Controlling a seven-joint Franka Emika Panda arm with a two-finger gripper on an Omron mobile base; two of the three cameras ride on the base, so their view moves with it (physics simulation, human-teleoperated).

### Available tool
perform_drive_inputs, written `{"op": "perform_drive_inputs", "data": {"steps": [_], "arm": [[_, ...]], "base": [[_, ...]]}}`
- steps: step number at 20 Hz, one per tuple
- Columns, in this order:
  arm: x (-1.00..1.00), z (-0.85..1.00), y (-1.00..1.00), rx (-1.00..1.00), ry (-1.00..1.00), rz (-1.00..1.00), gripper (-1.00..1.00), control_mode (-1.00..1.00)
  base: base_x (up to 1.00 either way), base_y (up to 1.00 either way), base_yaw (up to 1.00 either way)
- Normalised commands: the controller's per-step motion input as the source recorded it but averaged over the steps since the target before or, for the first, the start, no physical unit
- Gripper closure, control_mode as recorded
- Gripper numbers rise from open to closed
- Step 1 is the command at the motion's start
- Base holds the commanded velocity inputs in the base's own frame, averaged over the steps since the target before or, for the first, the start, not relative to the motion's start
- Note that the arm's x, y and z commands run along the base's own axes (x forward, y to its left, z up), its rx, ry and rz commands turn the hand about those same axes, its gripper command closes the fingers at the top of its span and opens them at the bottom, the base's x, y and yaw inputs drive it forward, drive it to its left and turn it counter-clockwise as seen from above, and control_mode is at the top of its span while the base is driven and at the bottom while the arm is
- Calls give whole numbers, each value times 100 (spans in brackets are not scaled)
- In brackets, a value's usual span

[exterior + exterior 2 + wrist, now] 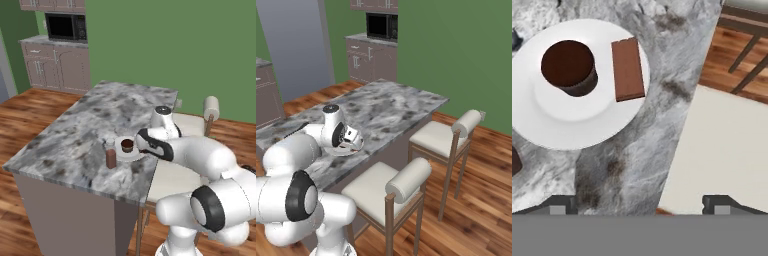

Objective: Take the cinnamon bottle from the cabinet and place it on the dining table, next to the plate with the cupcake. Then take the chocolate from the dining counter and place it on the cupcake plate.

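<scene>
On the marbled dining table (pixel 80 130) stands a small white plate (pixel 567 125) with the dark cupcake (pixel 568 67) on it. The reddish-brown chocolate (pixel 628 69) lies flat on the plate's rim beside the cupcake. My gripper (pixel 641 202) hangs open over the table's edge, just off the plate, with nothing between its fingers. From the left base view the cinnamon bottle (pixel 110 156) stands upright close to the plate (pixel 122 154) and cupcake (pixel 127 145), and the gripper (pixel 140 144) sits at the plate's right side. The hand (pixel 350 139) covers most of the plate in the right base view.
Two cream-cushioned stools (pixel 376 187) (pixel 438 135) stand along the table's near side, one directly under the hand (pixel 172 177). Pale low cabinets with a microwave (pixel 65 26) stand against the green back wall. Wooden floor surrounds the island.
</scene>
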Motion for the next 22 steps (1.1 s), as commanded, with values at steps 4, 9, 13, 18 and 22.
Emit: {"op": "perform_drive_inputs", "data": {"steps": [4, 9, 13, 18, 22], "arm": [[-70, 28, -4, 6, -1, -2, -100, -100], [-61, 41, -3, 6, 0, 0, -100, -100], [-61, 33, 0, 0, -2, 0, -100, -100], [-63, 28, 0, 0, 0, 6, -100, -100], [-69, 29, 0, 0, 0, 8, -100, -100]], "base": [[0, 0, 0], [0, 0, 0], [0, 0, 0], [0, 0, 0], [0, 0, 0]]}}
